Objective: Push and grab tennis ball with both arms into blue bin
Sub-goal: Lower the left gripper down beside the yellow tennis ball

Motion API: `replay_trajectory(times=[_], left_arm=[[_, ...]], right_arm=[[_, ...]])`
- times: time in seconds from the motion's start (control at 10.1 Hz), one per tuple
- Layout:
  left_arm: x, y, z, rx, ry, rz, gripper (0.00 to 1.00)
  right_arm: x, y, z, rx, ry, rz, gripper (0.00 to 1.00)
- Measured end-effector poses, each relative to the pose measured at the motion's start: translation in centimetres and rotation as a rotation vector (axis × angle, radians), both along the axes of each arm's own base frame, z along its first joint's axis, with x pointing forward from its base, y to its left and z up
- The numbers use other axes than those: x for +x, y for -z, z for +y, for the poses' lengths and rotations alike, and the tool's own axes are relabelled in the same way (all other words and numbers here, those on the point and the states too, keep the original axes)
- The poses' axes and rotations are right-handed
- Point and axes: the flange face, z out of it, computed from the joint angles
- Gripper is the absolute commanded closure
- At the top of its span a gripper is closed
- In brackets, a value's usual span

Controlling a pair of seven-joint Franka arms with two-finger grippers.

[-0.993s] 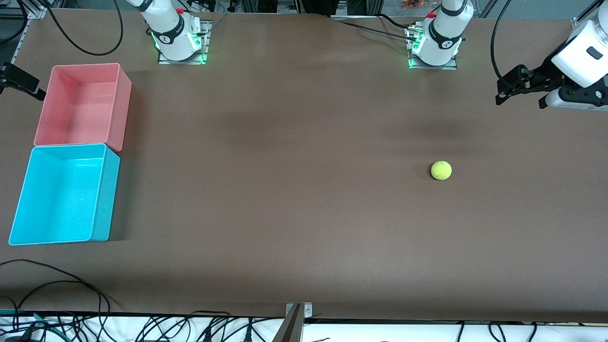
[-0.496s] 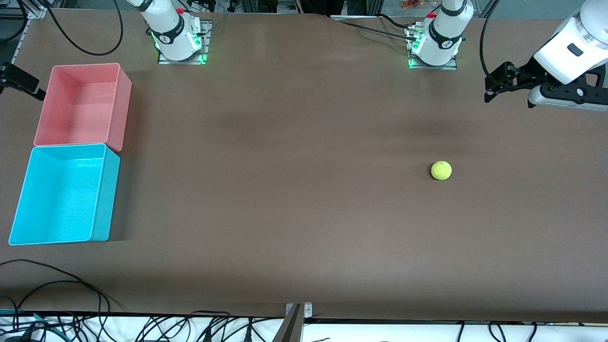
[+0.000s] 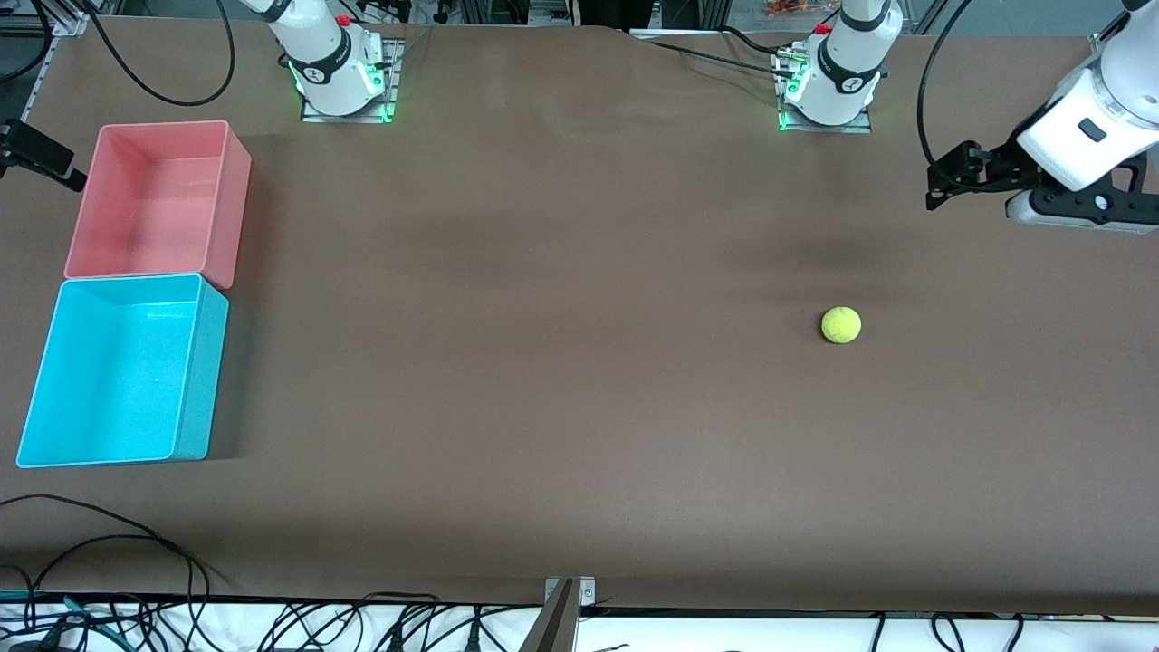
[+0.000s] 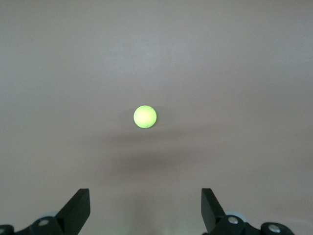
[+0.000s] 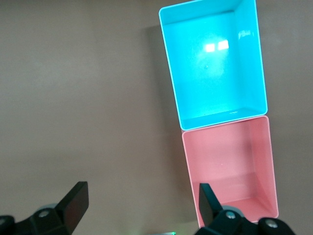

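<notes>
The tennis ball [image 3: 841,325] lies on the brown table toward the left arm's end, and shows in the left wrist view [image 4: 145,117]. My left gripper [image 3: 933,188] hangs open and empty above the table's end, apart from the ball; its own view shows it too [image 4: 145,208]. The blue bin [image 3: 122,371] stands empty at the right arm's end, nearer to the front camera than the pink bin, and shows in the right wrist view [image 5: 212,68]. My right gripper [image 5: 142,203] is open and empty, high over the table beside the bins; the front view shows it at its left edge.
The pink bin [image 3: 158,199] stands empty, touching the blue bin; it also shows in the right wrist view [image 5: 230,166]. Cables [image 3: 109,534] lie along the table's near edge. A metal bracket [image 3: 561,607] sits at that edge's middle.
My left gripper has shifted a little toward the table's middle and then dipped slightly. The ball and both bins have not moved.
</notes>
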Motion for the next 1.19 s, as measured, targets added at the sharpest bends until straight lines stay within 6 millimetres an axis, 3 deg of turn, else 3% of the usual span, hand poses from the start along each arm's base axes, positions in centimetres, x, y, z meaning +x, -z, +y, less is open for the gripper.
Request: replay_trajectory(times=[0.2, 0.4, 0.6, 0.79, 0.99, 1.19], left_arm=[[0.7, 0.5, 3.0, -0.002, -0.058, -0.028, 0.00], [1.4, 2.6, 4.6, -0.003, -0.090, -0.063, 0.00], [1.3, 5.1, 4.2, -0.004, -0.085, -0.085, 0.00], [1.0, 6.1, 3.9, -0.005, -0.083, -0.128, 0.00], [0.3, 8.8, 4.0, -0.003, -0.086, -0.119, 0.00], [0.0, 10.0, 4.1, -0.001, -0.087, -0.101, 0.00]], right_arm=[[-0.1, 0.0, -0.4, 0.001, 0.007, 0.006, 0.00], [-0.2, 0.0, -0.4, 0.002, 0.007, 0.008, 0.00], [-0.2, 0.0, -0.4, 0.002, 0.007, 0.008, 0.00], [-0.2, 0.0, -0.4, 0.002, 0.007, 0.008, 0.00], [-0.2, 0.0, -0.4, 0.002, 0.007, 0.008, 0.00], [-0.2, 0.0, -0.4, 0.002, 0.007, 0.008, 0.00]])
